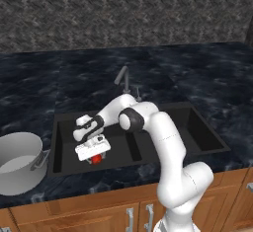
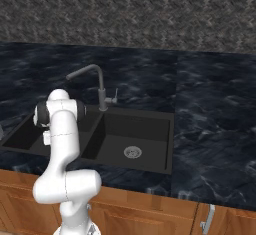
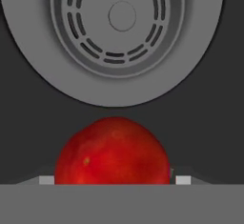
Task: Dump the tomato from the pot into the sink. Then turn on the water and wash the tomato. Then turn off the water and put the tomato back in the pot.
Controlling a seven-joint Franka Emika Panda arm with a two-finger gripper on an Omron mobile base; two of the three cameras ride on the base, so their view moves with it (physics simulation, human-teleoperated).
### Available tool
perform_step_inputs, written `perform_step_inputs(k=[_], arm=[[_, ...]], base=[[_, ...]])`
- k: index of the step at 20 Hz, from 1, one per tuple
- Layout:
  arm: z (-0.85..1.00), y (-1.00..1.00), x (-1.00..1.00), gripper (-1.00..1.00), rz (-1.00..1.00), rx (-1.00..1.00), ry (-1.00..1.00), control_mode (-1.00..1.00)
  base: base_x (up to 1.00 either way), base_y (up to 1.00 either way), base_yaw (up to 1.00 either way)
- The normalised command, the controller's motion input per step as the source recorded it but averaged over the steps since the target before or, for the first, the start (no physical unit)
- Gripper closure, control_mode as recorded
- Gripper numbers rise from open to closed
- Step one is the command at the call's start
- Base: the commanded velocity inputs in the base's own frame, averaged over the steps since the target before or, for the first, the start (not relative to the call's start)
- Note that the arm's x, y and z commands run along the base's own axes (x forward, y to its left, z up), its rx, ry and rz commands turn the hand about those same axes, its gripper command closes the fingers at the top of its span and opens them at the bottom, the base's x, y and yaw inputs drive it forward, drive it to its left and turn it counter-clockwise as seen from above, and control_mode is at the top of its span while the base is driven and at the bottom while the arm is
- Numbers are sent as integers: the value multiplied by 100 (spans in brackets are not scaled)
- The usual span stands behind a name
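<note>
With arm [image 1: 163, 142] bent, jaws astride tomato [image 3: 112, 151].

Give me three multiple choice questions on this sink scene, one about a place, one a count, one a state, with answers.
1. Where is the tomato?
A. in the pot
B. in the sink's left basin
C. on the counter

2. How many basins has the sink?
A. one
B. two
C. three

3. How does the pot stand?
A. upright on the counter
B. tipped over the sink
C. upside down

Answers: 1 B, it lies beside the drain, under the end effector; 2 B, a divider splits it; 3 A, its opening faces up.
</note>
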Motion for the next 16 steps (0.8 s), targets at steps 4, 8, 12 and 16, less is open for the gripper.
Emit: perform_step_inputs(k=[4, 8, 12, 16], arm=[[9, 0, -24, 100, 0, 0, -2, -100], [85, 0, -63, 100, 0, 0, -19, -100], [100, 0, -48, 100, 0, 3, -25, -100], [100, 0, -33, 100, 0, 8, -21, -100]], base=[[0, 0, 0], [0, 0, 0], [0, 0, 0], [0, 0, 0]])
